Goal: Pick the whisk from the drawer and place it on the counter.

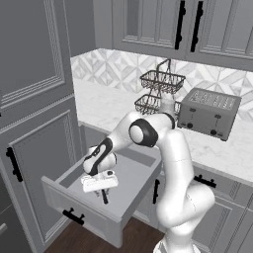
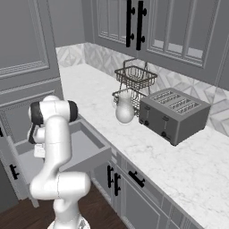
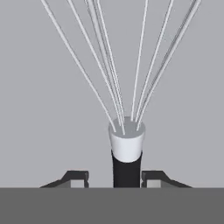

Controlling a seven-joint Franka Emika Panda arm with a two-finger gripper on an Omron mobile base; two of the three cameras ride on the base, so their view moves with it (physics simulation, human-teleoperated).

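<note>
The claw (image 3: 127,177) reaches down into the open drawer (image 1: 132,178), its fingertips (image 3: 78,177) flanking the black handle of the whisk (image 3: 127,144) lying on the drawer floor (wires fanning away). They are still open around the handle, with a clear gap on at least one side. The worktop (image 1: 106,106) lies behind.

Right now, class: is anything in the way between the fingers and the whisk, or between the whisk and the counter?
Nothing visible. In the hand view the fingers flank the whisk handle in the drawer, with nothing between. The counter near the drawer is bare; the toaster and wire basket sit farther along.
</note>
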